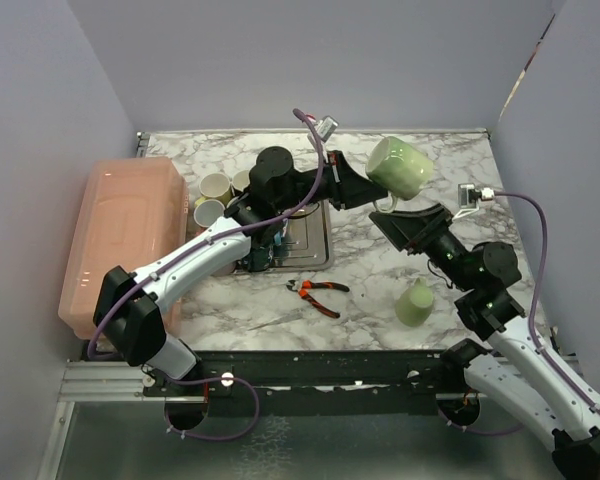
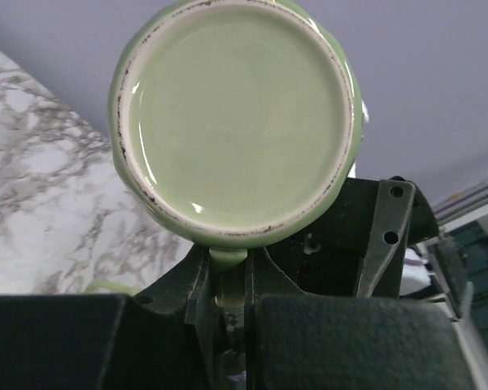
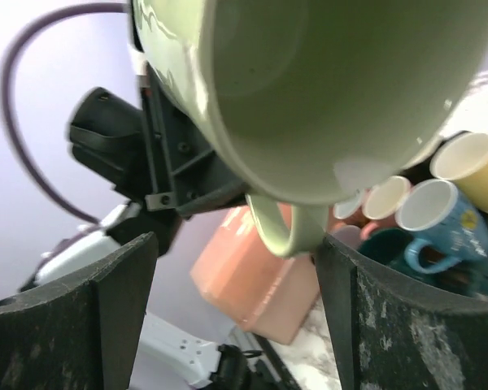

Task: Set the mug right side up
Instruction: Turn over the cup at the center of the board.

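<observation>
Left pincer [image 2: 228,317] pinched narrow on handle [image 2: 228,258] of green mug [image 1: 400,167] (held aloft, tilted). Right pincer [image 1: 408,222] just below, wide, fingers flanking handle, apart.

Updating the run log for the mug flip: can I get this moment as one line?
phase: mid-air reorientation | mug: aloft, on its side | left hand: shut on handle | right hand: open, fingers flanking handle

The pale green mug [image 1: 400,167] hangs in the air, tipped sideways, handle pointing toward the front.
</observation>
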Robot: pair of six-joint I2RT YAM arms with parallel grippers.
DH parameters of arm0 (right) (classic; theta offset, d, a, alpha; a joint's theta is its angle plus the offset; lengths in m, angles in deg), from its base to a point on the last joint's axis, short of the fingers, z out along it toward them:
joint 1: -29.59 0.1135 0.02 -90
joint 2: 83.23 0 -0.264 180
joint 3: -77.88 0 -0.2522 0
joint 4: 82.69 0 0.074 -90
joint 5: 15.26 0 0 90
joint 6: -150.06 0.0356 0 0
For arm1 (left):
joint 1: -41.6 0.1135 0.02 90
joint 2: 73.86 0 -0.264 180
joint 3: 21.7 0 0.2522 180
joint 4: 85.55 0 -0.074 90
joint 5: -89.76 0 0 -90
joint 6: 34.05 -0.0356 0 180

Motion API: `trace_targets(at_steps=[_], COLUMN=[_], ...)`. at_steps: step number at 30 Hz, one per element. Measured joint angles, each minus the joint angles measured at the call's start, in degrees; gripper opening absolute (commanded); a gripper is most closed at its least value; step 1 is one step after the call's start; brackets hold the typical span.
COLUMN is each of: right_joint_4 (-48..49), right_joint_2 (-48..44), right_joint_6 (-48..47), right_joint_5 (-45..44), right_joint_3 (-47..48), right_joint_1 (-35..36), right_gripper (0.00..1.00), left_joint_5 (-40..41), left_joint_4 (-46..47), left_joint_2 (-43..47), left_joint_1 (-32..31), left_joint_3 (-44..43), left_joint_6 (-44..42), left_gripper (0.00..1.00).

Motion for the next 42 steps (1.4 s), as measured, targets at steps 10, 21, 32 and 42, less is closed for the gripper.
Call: trace_targets(at_steps=[10, 21, 32, 42], right_joint_4=[7.4, 12.6, 13.2, 10.8], right_joint_2=[0.2, 1.1, 6.0, 6.9], right_joint_6=[5.1, 7.6, 8.0, 5.6], right_joint_5=[2.6, 1.7, 3.7, 4.8], right_joint_3=[2.1, 1.6, 3.8, 6.0], right_joint_1=[0.0, 0.0, -0.1, -0.1], right_gripper=[0.69, 0.47, 0.28, 0.01], left_joint_5=[-4.0, -5.0, -4.9, -4.9], left_joint_4=[12.0, 18.1, 19.8, 21.5], left_joint_2=[1.1, 1.4, 2.2, 3.1], left_joint_1=[0.0, 0.0, 0.7, 0.7], left_joint_3=[2.8, 4.8, 6.2, 6.7], left_joint_6=[12.0, 20.2, 21.7, 21.6], left_gripper=[0.00, 0.00, 0.00, 0.03])
